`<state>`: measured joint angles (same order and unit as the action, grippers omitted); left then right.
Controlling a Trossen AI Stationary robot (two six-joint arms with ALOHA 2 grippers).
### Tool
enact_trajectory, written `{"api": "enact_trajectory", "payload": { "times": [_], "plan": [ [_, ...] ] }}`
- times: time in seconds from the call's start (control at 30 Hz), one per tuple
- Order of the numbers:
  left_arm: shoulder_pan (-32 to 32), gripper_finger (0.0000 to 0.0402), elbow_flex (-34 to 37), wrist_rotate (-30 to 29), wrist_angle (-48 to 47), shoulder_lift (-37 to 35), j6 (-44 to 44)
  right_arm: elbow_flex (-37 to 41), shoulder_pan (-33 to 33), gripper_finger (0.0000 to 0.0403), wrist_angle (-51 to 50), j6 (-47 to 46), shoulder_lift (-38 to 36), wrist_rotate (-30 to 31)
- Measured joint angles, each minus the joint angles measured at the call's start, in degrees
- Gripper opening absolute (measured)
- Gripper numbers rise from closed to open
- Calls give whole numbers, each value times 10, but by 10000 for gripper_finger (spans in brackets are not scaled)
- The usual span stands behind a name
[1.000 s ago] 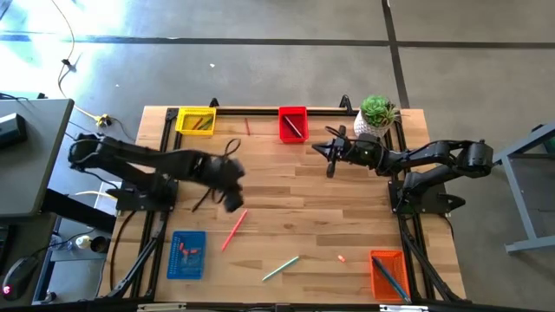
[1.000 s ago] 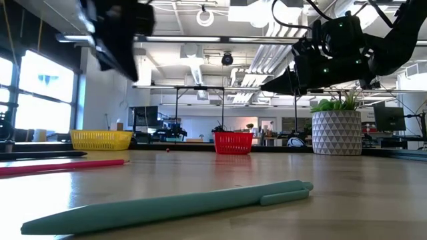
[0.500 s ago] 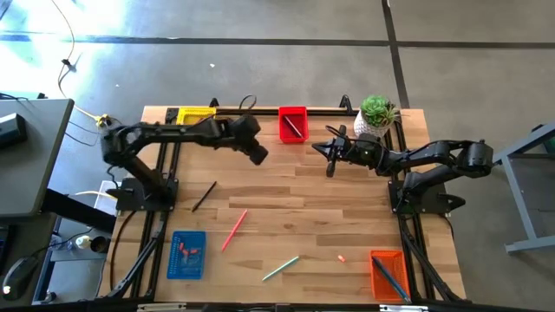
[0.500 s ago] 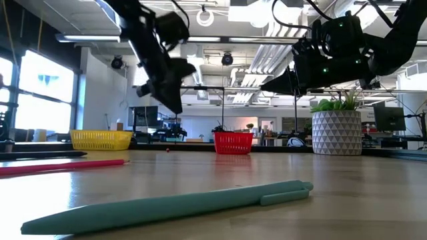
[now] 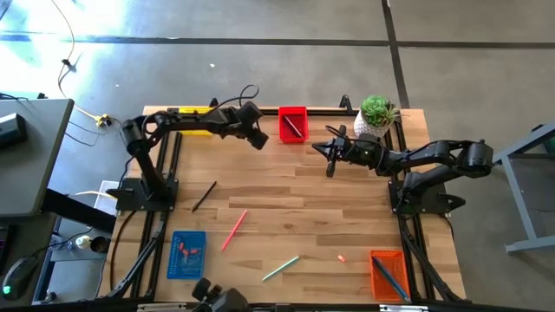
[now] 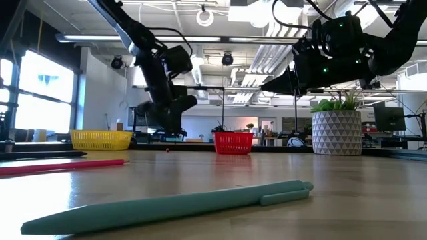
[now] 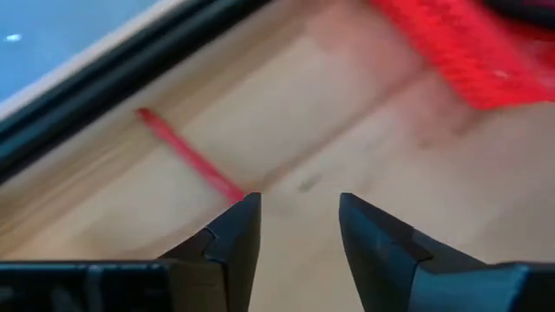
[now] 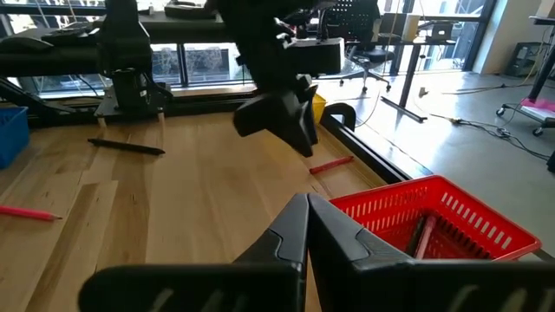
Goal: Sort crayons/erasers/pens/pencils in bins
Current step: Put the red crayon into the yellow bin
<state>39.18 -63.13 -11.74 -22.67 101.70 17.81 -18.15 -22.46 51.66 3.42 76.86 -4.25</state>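
My left gripper [image 5: 258,139] [image 7: 299,204] hangs open over the far part of the table, between the yellow bin [image 6: 100,139] and the red bin [image 5: 292,124]. Just beyond its fingertips a red pencil [image 7: 186,156] lies flat on the wood, untouched. My right gripper [image 5: 316,148] [image 8: 305,204] is shut and empty, hovering right of the red bin. A black pen [image 5: 204,196], a pink pencil [image 5: 233,230], a teal pen [image 5: 281,268] and a small orange crayon [image 5: 342,257] lie on the table. The blue bin [image 5: 186,254] and the orange bin [image 5: 388,273] stand near the front edge.
A white plant pot [image 5: 375,117] stands at the far right corner, behind my right arm. A black frame rail [image 5: 260,109] runs along the far edge behind the bins. Bare wood lies in the table's middle, between the loose pens.
My left gripper has swung from the table's left middle, above the black pen, toward the far edge and right, coming lower between the yellow and red bins. The black pen lies where it was. My right arm has kept still.
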Motion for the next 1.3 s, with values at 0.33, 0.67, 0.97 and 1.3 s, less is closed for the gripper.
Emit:
{"api": "enact_trajectory", "payload": {
  "times": [0.33, 0.67, 0.97, 1.3],
  "plan": [
    [28, 157, 0, 3, 2, 29, 15, 0, 0, 0, 0, 0, 0, 0],
    [28, 157, 0, -12, 3, 49, 15, 0, 7, 0, 0, 0, 0, -32],
    [28, 156, 0, -3, -4, 49, 6, 0, 22, 0, 4, 31, 0, -23],
    [28, 146, 0, 11, -6, 49, -16, 0, 21, 0, 5, 32, 0, -23]
  ]
}}
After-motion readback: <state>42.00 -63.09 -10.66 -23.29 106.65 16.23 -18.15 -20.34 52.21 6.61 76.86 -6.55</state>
